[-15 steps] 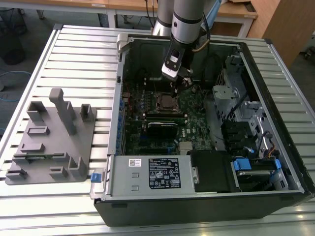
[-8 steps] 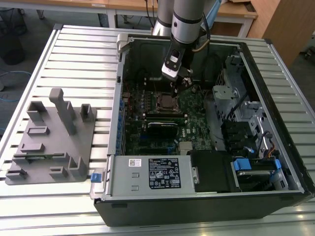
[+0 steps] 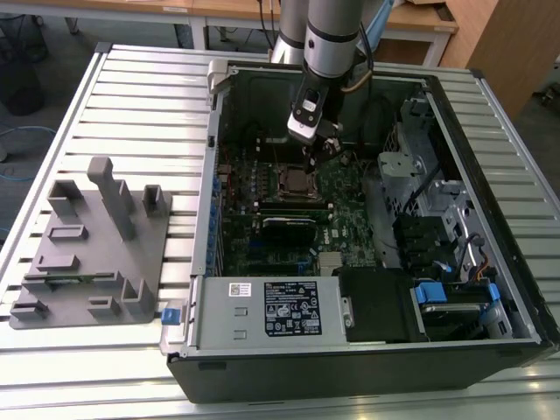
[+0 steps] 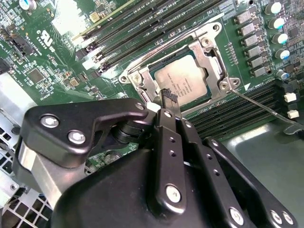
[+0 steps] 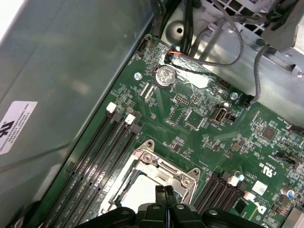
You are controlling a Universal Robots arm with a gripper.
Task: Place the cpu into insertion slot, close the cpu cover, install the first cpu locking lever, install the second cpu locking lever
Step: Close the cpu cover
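Over the insertion slot (image 3: 300,180), inside the open computer case (image 3: 490,175), the gripper (image 3: 320,156) hangs from the arm with its tips just above the slot's rim. The jaws stand drawn together, with nothing visible between them.

The cpu (image 4: 183,78) lies flat in the slot, and the cpu cover (image 4: 205,47) is folded down around it so the silver top shows through the window. From the slot's corner a thin locking lever (image 4: 259,104) juts out free across the memory slots (image 4: 142,28). Long dark memory slots flank the slot on two opposite sides. Beyond one bank rises the case wall (image 5: 71,71), which closes that side, while above the slot the room is open.

The second wrist view shows the chip's face and the lever. The first wrist view shows the cover's hinge edge (image 5: 164,166), a coin cell (image 5: 165,76) and loose cables (image 5: 228,52) well away from the slot. The exterior view adds a black card (image 3: 289,229) just beside the slot and a grey fixture tray (image 3: 87,245) well apart on the slatted table (image 3: 140,87).

Print on the chip, a white sticker (image 5: 14,123) on the wall and a label (image 3: 282,308) on the case's metal box are too small to read.
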